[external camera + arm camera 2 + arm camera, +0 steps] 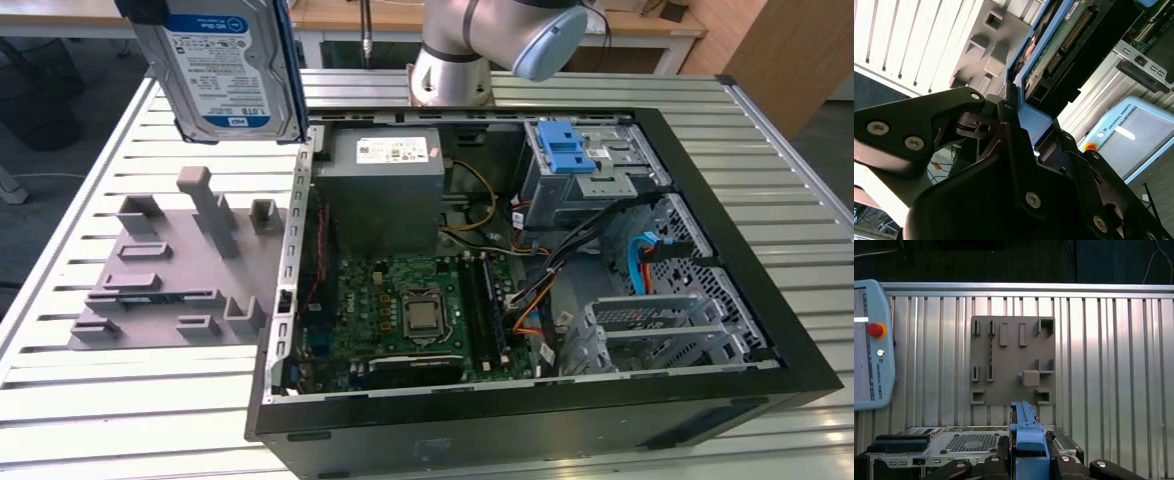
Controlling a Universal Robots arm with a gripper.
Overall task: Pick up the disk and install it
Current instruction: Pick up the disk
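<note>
In the exterior view, the disk (227, 70) hangs in the upper left of the frame. It stands on edge above the table (120, 390), with its blue-and-white label facing the camera and a blue rail down its side. It is clear of everything beneath it. Below it, on the exterior view's left, a grey holder block (174, 280) with slots and posts lies flat on the slatted table. The open computer case (534, 420) fills the middle and right of the frame. Inside are a grey power box (387, 185) at the upper middle, a green circuit board (400, 310) lower down, and a blue latch (567, 150) on a metal cage at the upper right. The arm (467, 45) rises at the top centre, behind the case.

In the second wrist view, the gripper (1031, 122) is closed on the disk (1064, 40). Its black fingers (1006, 112) press on either side of the blue rail, and the drive's green underside runs away from them. The holder block (989, 55) and a control tablet (1134, 135) lie beyond.

In the first wrist view, the gripper (1026, 452) clamps the blue edge of the disk (1026, 435) between its fingers (1003, 447). The case (969, 440) lies just past them. The holder block (1014, 360) sits farther off on the table (1114, 365), and the tablet (869, 345) is off to one side.
</note>
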